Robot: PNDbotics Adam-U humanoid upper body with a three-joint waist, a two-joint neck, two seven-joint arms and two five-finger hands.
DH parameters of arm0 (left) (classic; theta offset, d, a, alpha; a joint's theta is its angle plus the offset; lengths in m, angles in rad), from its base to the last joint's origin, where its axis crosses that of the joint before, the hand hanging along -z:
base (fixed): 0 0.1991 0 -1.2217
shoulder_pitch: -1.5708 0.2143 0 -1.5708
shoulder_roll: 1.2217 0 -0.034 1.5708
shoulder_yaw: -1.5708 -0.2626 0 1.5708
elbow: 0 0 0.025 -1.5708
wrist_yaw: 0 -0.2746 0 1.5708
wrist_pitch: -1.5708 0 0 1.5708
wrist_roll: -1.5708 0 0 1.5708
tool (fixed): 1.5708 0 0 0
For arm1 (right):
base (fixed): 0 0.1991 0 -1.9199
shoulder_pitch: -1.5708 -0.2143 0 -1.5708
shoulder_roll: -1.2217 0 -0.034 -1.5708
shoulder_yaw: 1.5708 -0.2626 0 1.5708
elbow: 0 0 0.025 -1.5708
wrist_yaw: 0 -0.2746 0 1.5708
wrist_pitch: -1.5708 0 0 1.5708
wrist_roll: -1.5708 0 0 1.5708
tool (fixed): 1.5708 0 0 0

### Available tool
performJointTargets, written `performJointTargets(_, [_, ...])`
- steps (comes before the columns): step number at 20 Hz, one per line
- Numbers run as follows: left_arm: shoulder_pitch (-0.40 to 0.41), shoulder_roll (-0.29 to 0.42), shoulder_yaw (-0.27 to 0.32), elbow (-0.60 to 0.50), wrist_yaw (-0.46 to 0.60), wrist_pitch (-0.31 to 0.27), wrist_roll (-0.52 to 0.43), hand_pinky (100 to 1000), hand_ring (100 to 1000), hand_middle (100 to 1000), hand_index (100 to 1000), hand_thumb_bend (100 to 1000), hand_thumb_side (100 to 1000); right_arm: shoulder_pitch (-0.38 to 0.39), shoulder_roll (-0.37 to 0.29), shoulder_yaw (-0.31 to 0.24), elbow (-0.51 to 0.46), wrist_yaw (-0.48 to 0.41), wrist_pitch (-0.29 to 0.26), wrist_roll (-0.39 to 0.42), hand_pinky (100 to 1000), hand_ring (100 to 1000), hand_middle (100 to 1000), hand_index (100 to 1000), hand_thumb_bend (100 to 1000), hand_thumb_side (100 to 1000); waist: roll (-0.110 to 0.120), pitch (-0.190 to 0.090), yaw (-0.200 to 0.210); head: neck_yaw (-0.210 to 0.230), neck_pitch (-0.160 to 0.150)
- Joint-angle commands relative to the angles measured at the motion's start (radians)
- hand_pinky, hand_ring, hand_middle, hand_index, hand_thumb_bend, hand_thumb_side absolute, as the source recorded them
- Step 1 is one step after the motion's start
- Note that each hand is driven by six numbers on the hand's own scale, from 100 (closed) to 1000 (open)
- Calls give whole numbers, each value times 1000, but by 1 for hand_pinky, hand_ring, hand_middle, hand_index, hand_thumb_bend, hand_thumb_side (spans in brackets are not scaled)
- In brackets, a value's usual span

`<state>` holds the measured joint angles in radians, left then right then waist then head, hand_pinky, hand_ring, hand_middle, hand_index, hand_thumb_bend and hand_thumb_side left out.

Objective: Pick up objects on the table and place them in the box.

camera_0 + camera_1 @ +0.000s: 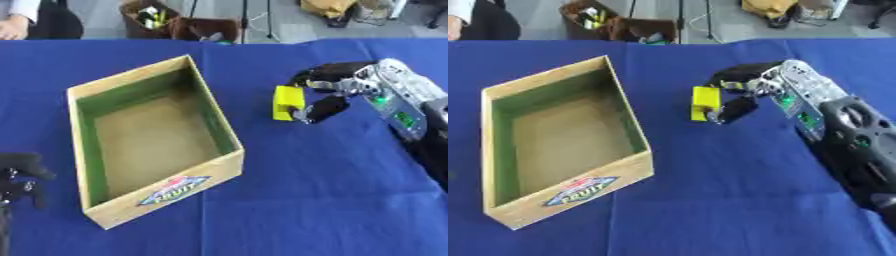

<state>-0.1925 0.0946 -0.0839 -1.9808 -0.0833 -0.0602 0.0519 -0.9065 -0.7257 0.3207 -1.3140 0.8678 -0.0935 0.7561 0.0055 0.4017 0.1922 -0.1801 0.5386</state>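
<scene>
A small yellow block [286, 102] is pinched between the thumb and fingers of my right hand [335, 92], to the right of the box and level with its far half. Whether the block rests on the cloth I cannot tell. The open wooden box [156, 199] with green inner walls and a fruit label on its front stands left of centre, and its brown floor shows nothing inside. My left hand [21, 176] rests at the lower left edge of the left eye view, left of the box, fingers relaxed and holding nothing.
A blue cloth [315, 200] covers the table. Beyond the far edge stand brown boxes of clutter [179, 24] on the floor. A person's hand [12, 26] shows at the top left, off the table.
</scene>
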Motion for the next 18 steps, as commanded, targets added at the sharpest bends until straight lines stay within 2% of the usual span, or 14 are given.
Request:
performJointTargets(1, [-6, 1, -5, -19, -5, -2, -3, 234, 506, 460, 616, 100, 1000, -17, -13, -3, -3, 14, -9, -7, 868, 929, 960, 1000, 103, 847, 2, -16, 1, -5, -9])
performJointTargets(3, [-5, 1, -5, -19, -6, -1, -3, 234, 506, 460, 616, 100, 1000, -18, -13, -1, -11, 11, -15, -12, 868, 926, 936, 1000, 100, 838, 1, -16, 0, -4, -8])
performJointTargets(7, [-6, 0, -6, -19, -6, 0, -4, 234, 506, 460, 615, 100, 1000, -21, -13, 2, -20, -6, -26, -16, 862, 910, 837, 910, 100, 816, 0, -16, -1, -4, -8])
performJointTargets(11, [-5, 0, -5, -18, -7, 0, -4, 234, 506, 460, 615, 100, 1000, -26, -9, 1, -13, -15, -23, -22, 849, 885, 718, 828, 100, 762, -1, -16, 0, -6, -9])
performJointTargets(13, [-5, 0, -5, -18, -8, 0, -4, 235, 507, 461, 614, 100, 1000, -27, -8, -1, -11, -17, -21, -31, 839, 860, 640, 754, 100, 712, -1, -15, -1, -6, -9])
performJointTargets(18, [-5, -1, -5, -17, -9, 1, -4, 235, 507, 461, 614, 100, 1000, -27, -6, -4, -6, -31, -8, -64, 822, 827, 564, 650, 100, 631, -1, -14, -3, -6, -8])
